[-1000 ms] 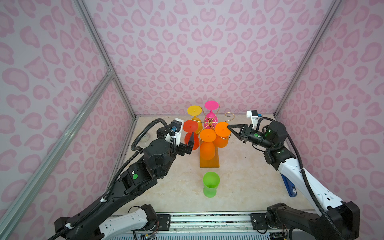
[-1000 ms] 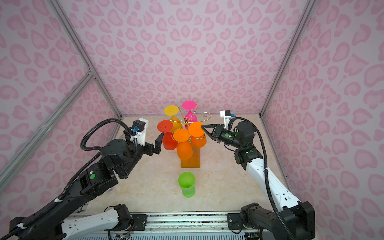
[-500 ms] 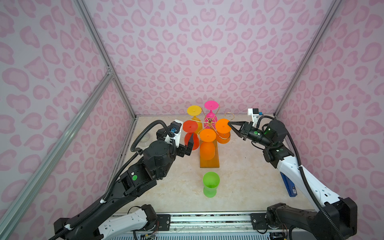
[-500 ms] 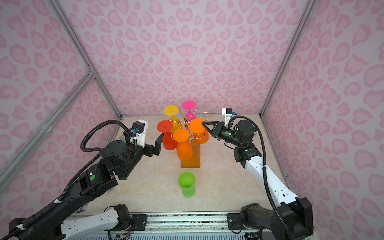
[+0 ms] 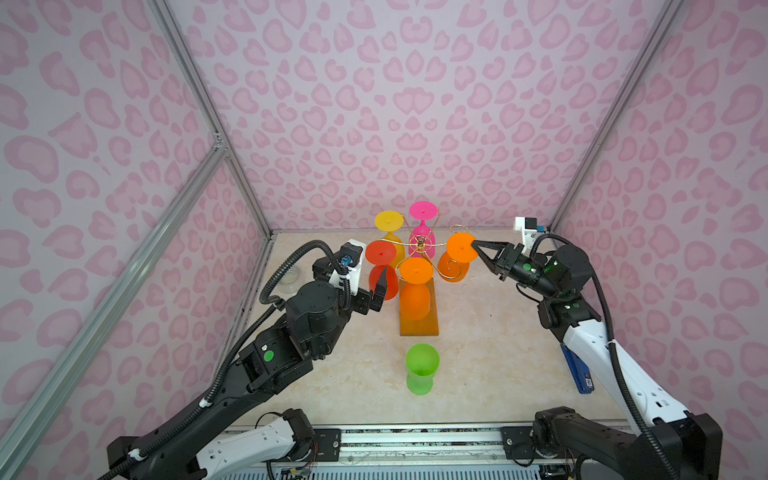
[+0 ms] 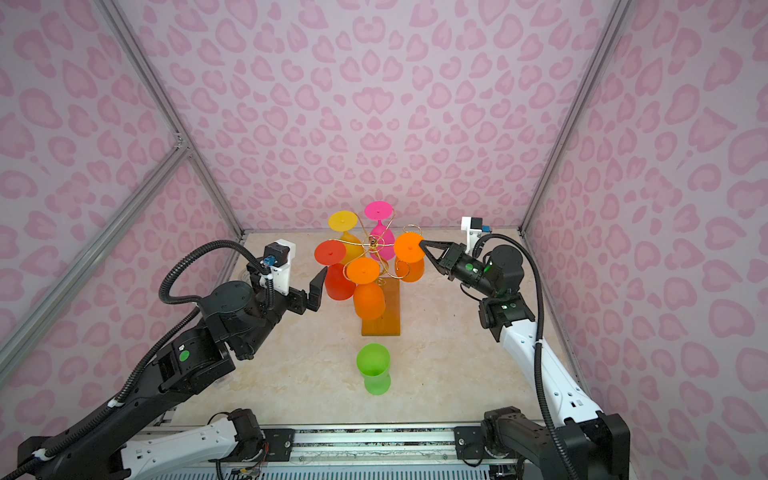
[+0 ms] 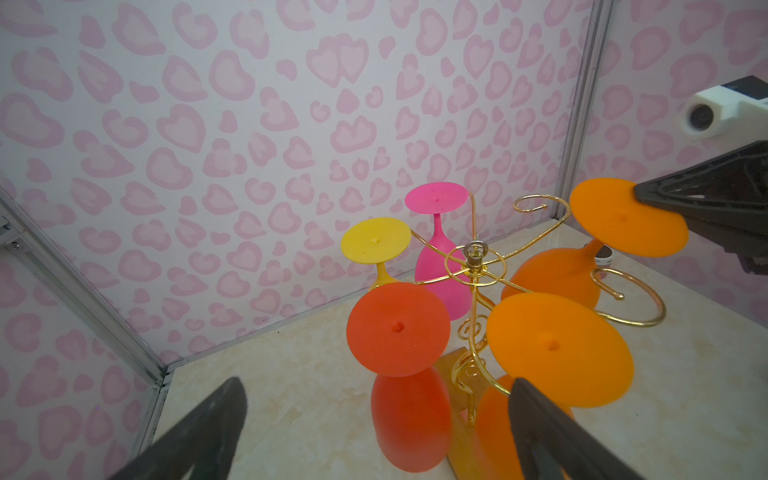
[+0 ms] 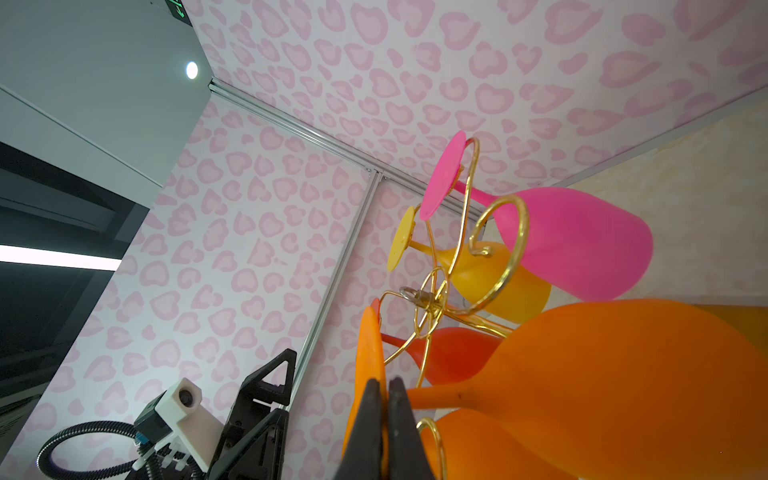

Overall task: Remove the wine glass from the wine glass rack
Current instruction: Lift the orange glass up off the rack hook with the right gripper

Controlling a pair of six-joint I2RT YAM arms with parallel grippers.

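Observation:
The gold wire wine glass rack stands on its wooden base mid-table. An orange wine glass hangs tilted at the rack's right side, next to a curled arm. My right gripper is shut on the rim of its round foot. I cannot tell whether its stem still touches the wire. My left gripper is open at the rack's left, its jaws short of a red-orange glass without touching it.
Yellow, pink and a second orange glass hang upside down on the rack. A green glass stands upright in front of the base. A blue object lies by the right wall, a clear round dish by the left.
My right gripper has drawn the orange glass's foot to the right and slightly back, away from the rack's stem. The left arm has hardly moved.

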